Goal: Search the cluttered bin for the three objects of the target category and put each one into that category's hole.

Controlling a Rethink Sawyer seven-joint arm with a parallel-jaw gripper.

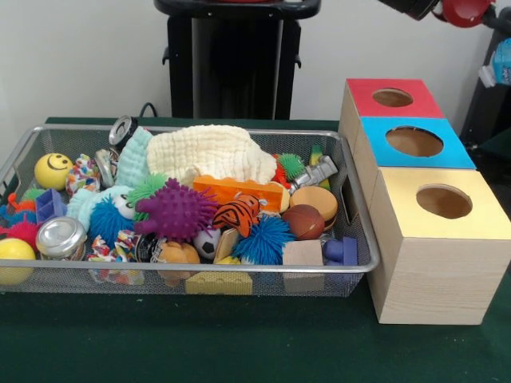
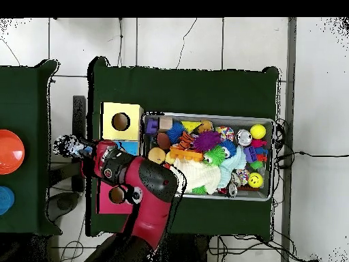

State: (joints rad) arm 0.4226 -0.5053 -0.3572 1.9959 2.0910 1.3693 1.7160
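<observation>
1. The gripper (image 2: pixel 72 146) hangs out past the row of boxes, on the side away from the bin and off the green tabletop. Something pale blue and white shows at its end. I cannot tell how far open it is, but that pale thing is held, not part of the tool.
2. Nearest to it are the three boxes: the blue box (image 1: pixel 413 142) just beside it, with the red box (image 1: pixel 393 97) and the yellow box (image 1: pixel 444 202) to either side. The arm (image 2: pixel 146 184) passes over the red one. A low sweep toward the bin could clip a box top and shove the holes out of line.
3. Beyond the boxes is the wire bin (image 1: pixel 200 275), and the wanted objects must be somewhere in it. Nothing here tells me which category is wanted. The bin's closest end wall could catch the tool if it comes in low.
4. Further in, the toys lie heaped and touching. A cream cloth (image 1: pixel 211 152) covers some, so targets may be hidden. A purple spiky ball (image 1: pixel 176 211) and its soft neighbours could slip, or come up tangled together.
5. Farthest off, a yellow smiley ball (image 1: pixel 53 170) could roll if nudged.
</observation>
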